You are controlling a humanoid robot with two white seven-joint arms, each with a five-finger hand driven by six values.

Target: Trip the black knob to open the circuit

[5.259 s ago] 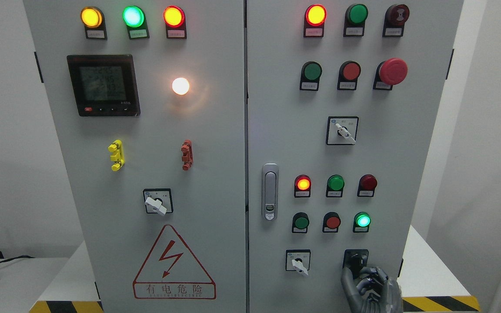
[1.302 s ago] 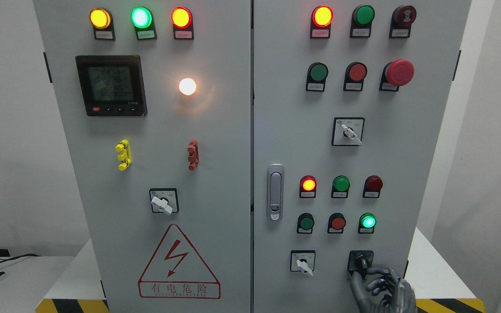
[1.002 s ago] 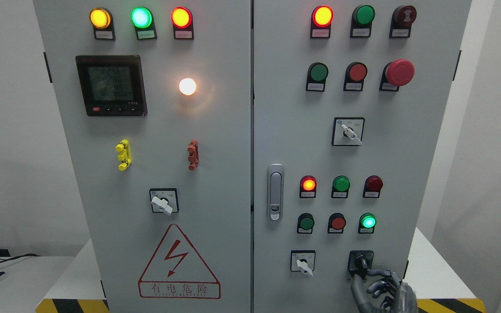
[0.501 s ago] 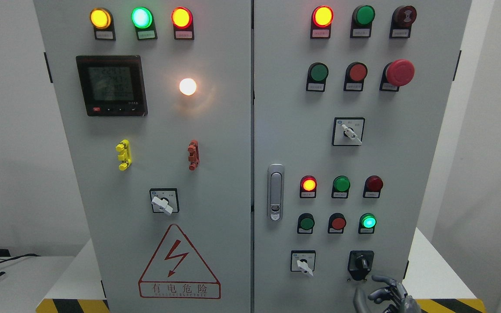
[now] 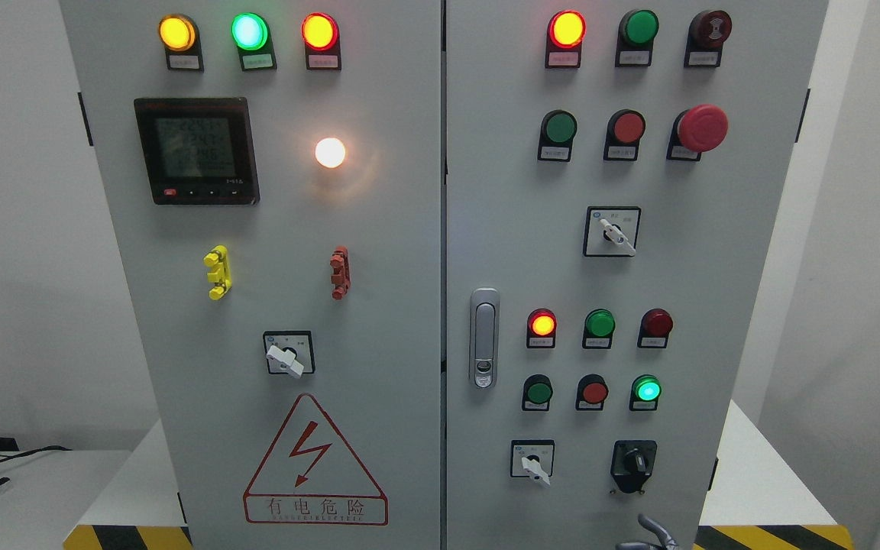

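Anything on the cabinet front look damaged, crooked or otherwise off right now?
Nothing stands out. The black knob sits intact in its mount at the cabinet's lower right, untouched. Only fingertips of a hand show at the bottom edge below it.

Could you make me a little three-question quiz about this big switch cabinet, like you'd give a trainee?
1. True or false: a robot hand is gripping the black knob.
2. Which lamp in the row just above that knob is lit? A) left B) middle C) right
3. What colour is the large mushroom button at the upper right?

Key
1. False; only some robot fingertips show at the bottom edge, below the knob and apart from it.
2. C, the green lamp.
3. Red.
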